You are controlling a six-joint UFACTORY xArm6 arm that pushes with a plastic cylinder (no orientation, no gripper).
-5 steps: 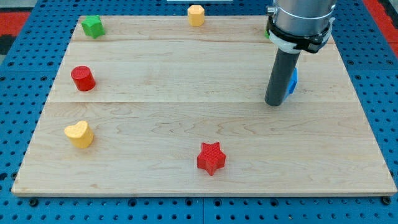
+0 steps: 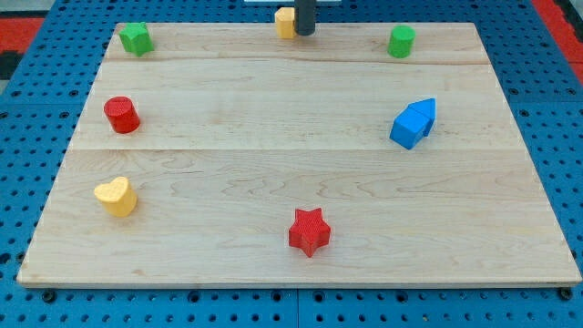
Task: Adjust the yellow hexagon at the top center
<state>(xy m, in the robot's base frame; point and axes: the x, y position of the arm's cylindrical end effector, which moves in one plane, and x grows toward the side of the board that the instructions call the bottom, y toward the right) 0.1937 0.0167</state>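
Note:
The yellow hexagon (image 2: 285, 22) sits at the top centre edge of the wooden board (image 2: 291, 182). My tip (image 2: 304, 33) is at the view's top, right beside the hexagon on its right side, touching or nearly touching it. Only the lowest part of the dark rod shows; the rest is cut off by the view's top edge.
A green block (image 2: 136, 38) sits at the top left and a green cylinder (image 2: 401, 41) at the top right. A blue block (image 2: 414, 123) lies at the right, a red cylinder (image 2: 121, 115) at the left, a yellow heart (image 2: 116, 196) lower left, a red star (image 2: 309, 231) at bottom centre.
The rod has moved from in front of the blue block at the right to the top centre beside the yellow hexagon. The blue block and green cylinder are now uncovered.

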